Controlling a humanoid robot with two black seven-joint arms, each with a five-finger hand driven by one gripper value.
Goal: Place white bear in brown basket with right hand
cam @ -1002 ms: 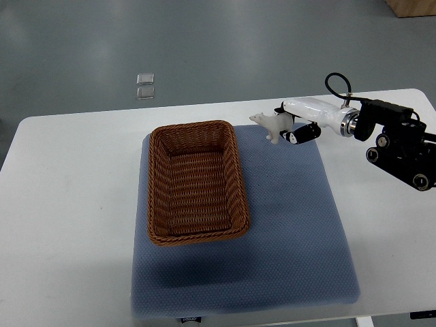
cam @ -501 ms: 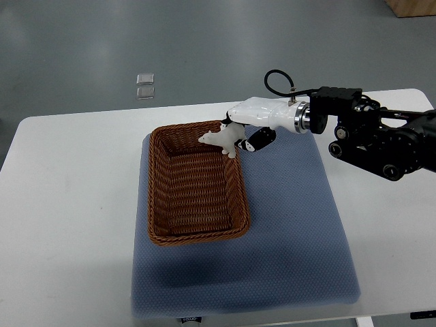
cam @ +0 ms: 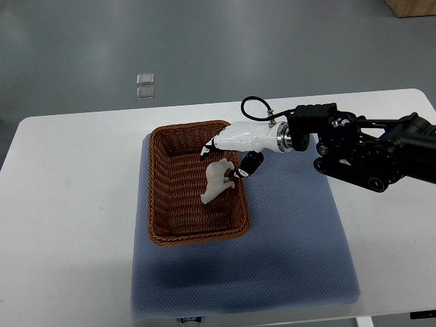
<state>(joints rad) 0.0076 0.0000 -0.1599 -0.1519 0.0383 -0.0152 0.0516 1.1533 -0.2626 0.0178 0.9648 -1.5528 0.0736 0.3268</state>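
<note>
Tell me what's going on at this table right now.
The robot's right hand is reaching over the brown basket on a blue mat. The white bear is tilted inside the basket just below the spread fingers, apparently released. The left arm is out of view.

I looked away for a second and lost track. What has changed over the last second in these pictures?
The right hand carried the white bear leftward from beyond the basket's right side to over the brown basket, then opened its fingers. The bear now sits tilted, head down, inside the basket near its right wall, just below the hand. The basket and blue mat stayed put.
</note>
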